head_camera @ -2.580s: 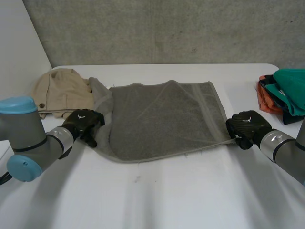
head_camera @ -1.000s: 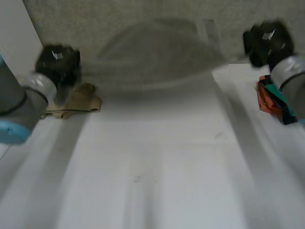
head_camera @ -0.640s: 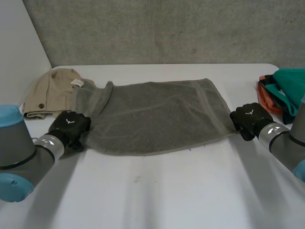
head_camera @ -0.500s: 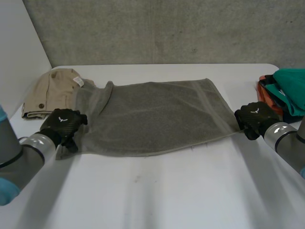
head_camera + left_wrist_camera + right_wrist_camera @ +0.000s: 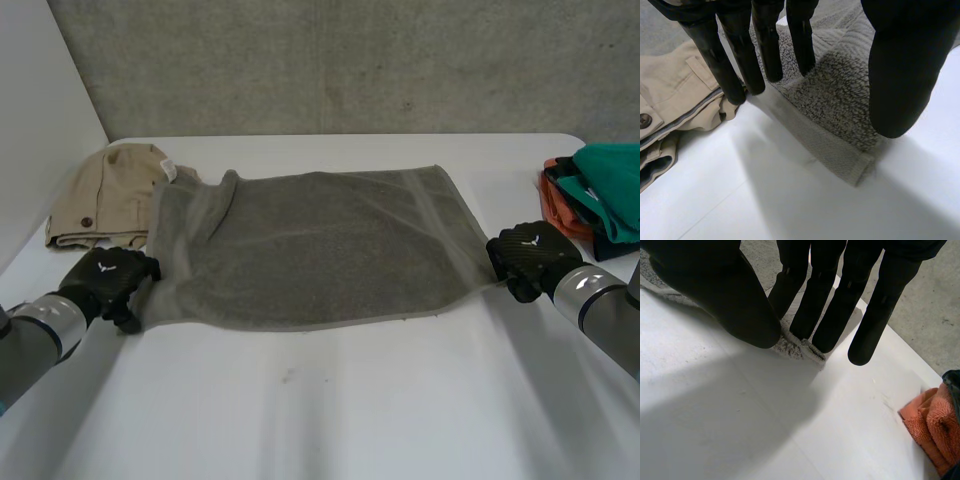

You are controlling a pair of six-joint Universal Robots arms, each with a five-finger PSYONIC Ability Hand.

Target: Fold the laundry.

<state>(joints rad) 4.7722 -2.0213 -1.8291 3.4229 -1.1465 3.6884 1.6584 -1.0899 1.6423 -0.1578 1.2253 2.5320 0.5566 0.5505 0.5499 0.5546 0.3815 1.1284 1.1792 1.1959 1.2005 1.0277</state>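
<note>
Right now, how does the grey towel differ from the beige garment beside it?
The towel is grey terry, spread nearly flat; the garment is beige, smooth cloth, bunched in folds. The towel is far larger than the garment. The towel lies mid-table, the garment at its far left. Both rest on the white table.

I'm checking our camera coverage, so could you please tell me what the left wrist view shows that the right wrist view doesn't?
Left wrist view's own: the left hand above one corner of the towel, and a beige garment beside it. Right wrist view's own: the right hand at another towel corner, and an orange cloth nearby. Shared: the towel and the white table.
</note>
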